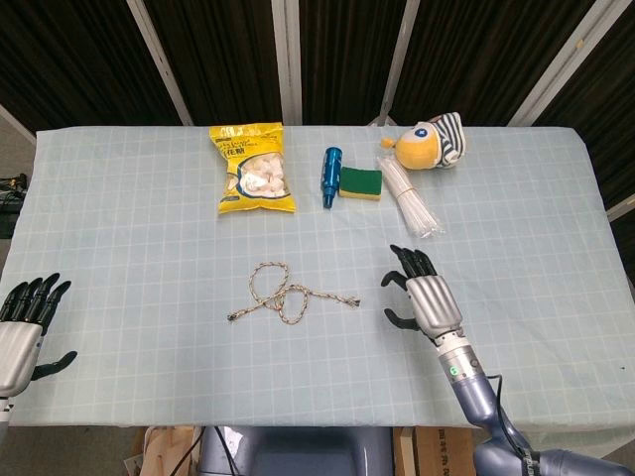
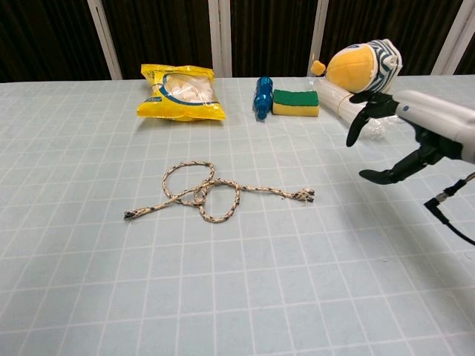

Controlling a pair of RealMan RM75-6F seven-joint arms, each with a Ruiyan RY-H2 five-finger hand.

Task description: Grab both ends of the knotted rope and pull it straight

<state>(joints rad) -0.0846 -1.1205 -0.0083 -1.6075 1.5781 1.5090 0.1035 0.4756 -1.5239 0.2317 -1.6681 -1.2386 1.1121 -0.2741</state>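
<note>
A loosely knotted, speckled rope (image 1: 288, 293) (image 2: 208, 191) lies on the pale checked tablecloth, its ends pointing left and right. My right hand (image 1: 425, 297) (image 2: 415, 133) hovers open just to the right of the rope's right end (image 1: 353, 299) (image 2: 307, 196), fingers spread, touching nothing. My left hand (image 1: 22, 327) stays open at the table's left front edge, far from the rope's left end (image 1: 233, 316); the chest view does not show it.
Along the back stand a yellow snack bag (image 1: 255, 169), a blue bottle (image 1: 328, 176), a green sponge (image 1: 360, 182), a bundle of clear straws (image 1: 409, 200) and a plush toy (image 1: 433, 142).
</note>
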